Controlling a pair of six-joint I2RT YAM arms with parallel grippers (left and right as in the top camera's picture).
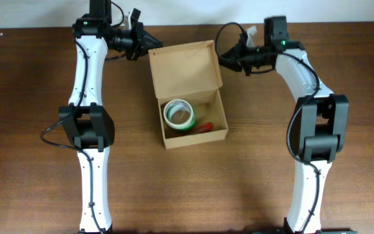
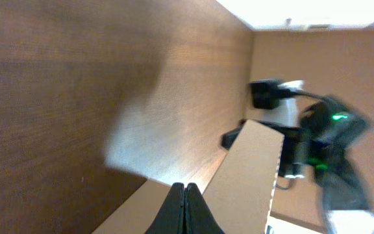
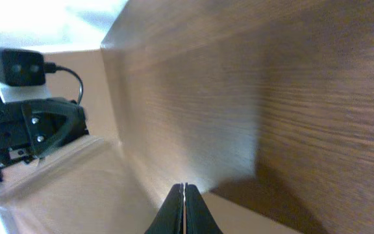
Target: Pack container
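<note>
Both tools closed: left gripper [image 1: 142, 41] has its fingertips pressed together with nothing visible between them in its wrist view, and right gripper [image 1: 228, 60] is the same.

The container [image 1: 197, 137] sits mid-table [image 1: 31, 97]. It is open, with the flap lid [image 1: 184, 65] leaning back toward the far edge.

Inside, a green-and-white tape roll [image 1: 179, 114] lies flat on the left side. A small red item [image 1: 204, 127] lies near the front right, just beside the roll; can't tell what it is.

The left gripper is just beside the flap lid's far-left corner and the right gripper just beside its right edge. Can't tell from overhead whether either touches.

Both arms reach forward on either side of the container, wrists bent inward, so the grippers face each other across the flap lid. Both wrist views show the cardboard edge close to the fingertips.
</note>
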